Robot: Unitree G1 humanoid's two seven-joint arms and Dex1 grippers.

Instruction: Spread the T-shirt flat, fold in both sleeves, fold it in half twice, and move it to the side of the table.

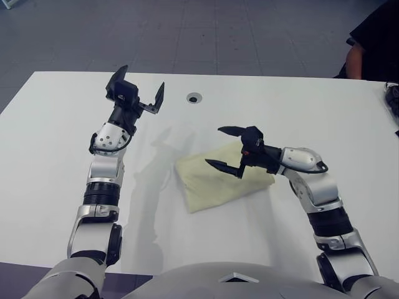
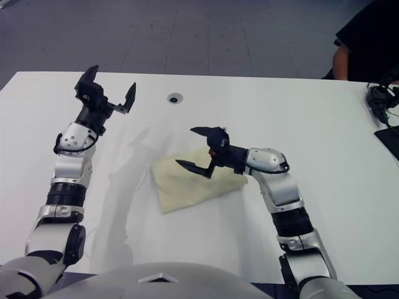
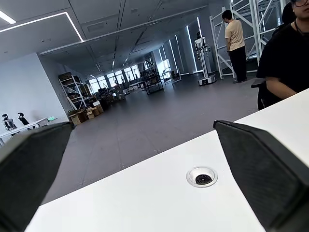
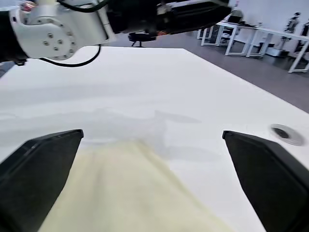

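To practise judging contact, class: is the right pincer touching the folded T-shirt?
No. In the left eye view the open right pincer overlaps the T-shirt, but it is held well above the cloth.

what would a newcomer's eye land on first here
A pale yellow folded T-shirt lies as a compact bundle in the middle of the white table. The right pincer hangs open over its far side, fingers spread wide. The left pincer is held up, also open, over the table's far left part, near a small round metal cable hole.
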